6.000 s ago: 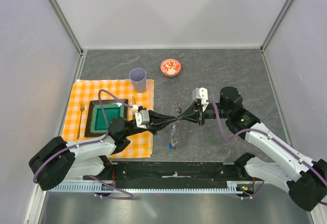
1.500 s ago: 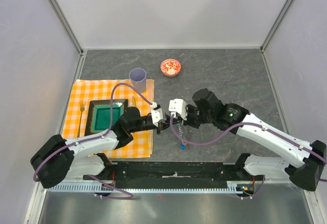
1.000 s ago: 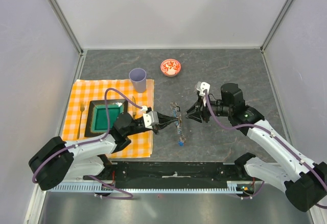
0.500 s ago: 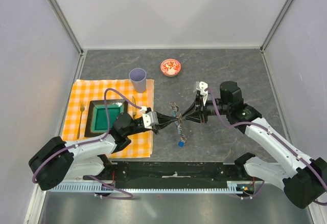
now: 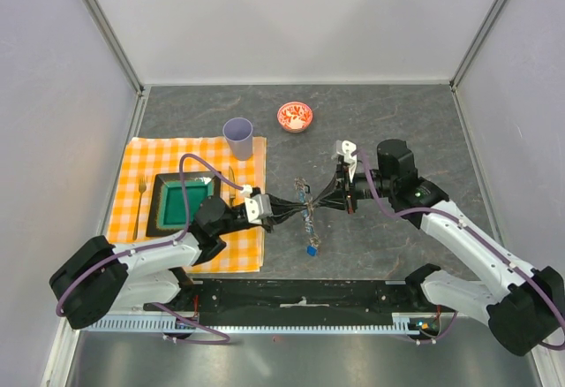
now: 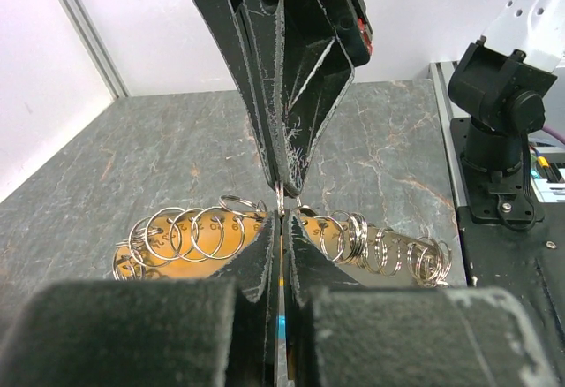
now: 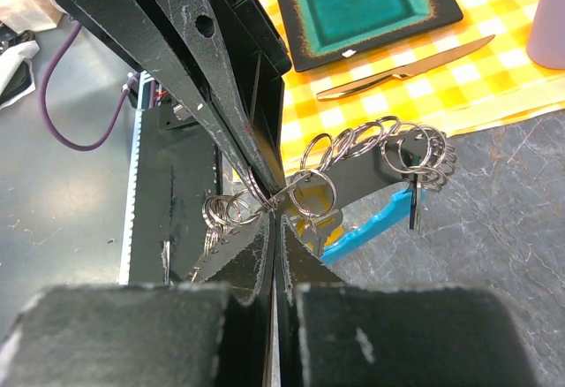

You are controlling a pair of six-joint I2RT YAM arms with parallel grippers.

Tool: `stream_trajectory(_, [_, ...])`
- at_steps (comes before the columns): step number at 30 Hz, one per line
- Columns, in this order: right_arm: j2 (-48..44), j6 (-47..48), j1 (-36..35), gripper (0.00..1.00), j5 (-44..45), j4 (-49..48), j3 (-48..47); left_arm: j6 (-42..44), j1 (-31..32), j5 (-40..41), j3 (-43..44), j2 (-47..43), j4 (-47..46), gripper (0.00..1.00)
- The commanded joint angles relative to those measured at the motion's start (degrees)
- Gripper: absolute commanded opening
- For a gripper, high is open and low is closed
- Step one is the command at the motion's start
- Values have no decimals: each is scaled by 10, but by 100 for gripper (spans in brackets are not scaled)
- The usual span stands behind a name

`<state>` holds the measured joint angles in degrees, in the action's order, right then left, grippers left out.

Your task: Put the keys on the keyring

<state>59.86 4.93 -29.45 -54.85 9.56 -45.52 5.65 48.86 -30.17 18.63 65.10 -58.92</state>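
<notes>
Fingertips of the right gripper (image 7: 274, 219) are being pressed fully together, tip to tip with the left gripper (image 6: 281, 228). The left gripper is likewise being clamped shut, on the thin wire of the keyring (image 5: 305, 200). What is being pinched on the right is probably one of the small split rings (image 7: 422, 152), though the wire itself cannot be ruled out at this angle. The keyring is being carried in the air between the two arms, above the middle of the table (image 5: 397, 131) toward its near edge, just off the right edge of the checked cloth (image 5: 141, 162). The keys (image 5: 312, 247) are being dangled beneath it. For clean threading, the loop should be held steady by the left gripper while only the right is being moved, slowly, along the wire. Both pinches should be light enough that nothing is being bent.
</notes>
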Motion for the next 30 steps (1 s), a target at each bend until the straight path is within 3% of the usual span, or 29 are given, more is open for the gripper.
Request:
stream_trajectory(1, [17,-2,1,0,-21,-22,-2,-10,2,-20,4,-19,-99,2])
stream_trajectory(9, [57,-31,0,0,-78,-38,-7,-20,1,-58,17,3,-135,2])
stream_trajectory(15, [71,-33,-15,0,-65,-40,-14,-49,2,-81,29,31,-176,2])
stream_trajectory(25, [26,-9,-55,0,45,-15,-15,-61,4,-32,20,47,-187,2])
stream_trajectory(27, [18,-11,-56,7,74,-14,-14,-61,4,-29,19,49,-184,2])
stream_trajectory(28, [14,-11,-56,17,95,-10,-14,-61,4,-26,18,50,-184,2])
stream_trajectory(30, [-9,-4,-56,23,162,2,-14,-58,4,-12,9,48,-184,2])
